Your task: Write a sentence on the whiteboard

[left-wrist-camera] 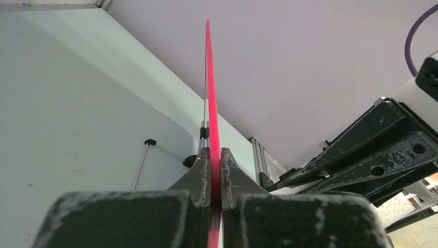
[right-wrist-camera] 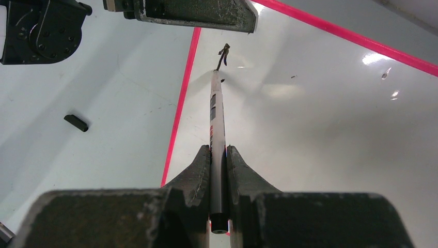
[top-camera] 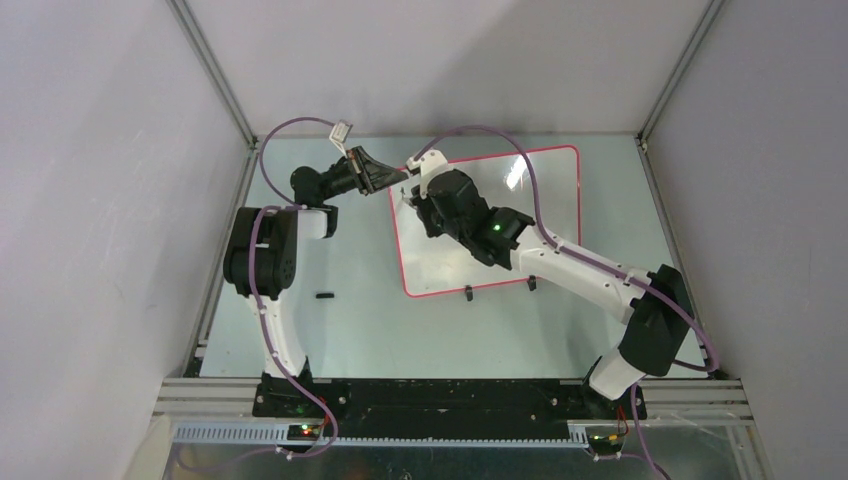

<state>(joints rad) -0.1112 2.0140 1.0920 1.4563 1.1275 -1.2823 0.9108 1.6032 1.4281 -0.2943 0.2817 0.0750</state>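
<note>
- My left gripper was clamped on the thin red-pink rim of the glossy white rectangular whiteboard, near its far-left corner.
- My right gripper pinched a slim grey marker, its tip at a small black stroke on the board.

You saw the whiteboard tilted up, glossy white, red-pink-rimmed, with rounded corners, long side towards you. Of the sentence, you could make out only one small dark stroke near its far left corner.

Robot lab cell — plain grey walls in aluminium framing around a table.
</note>
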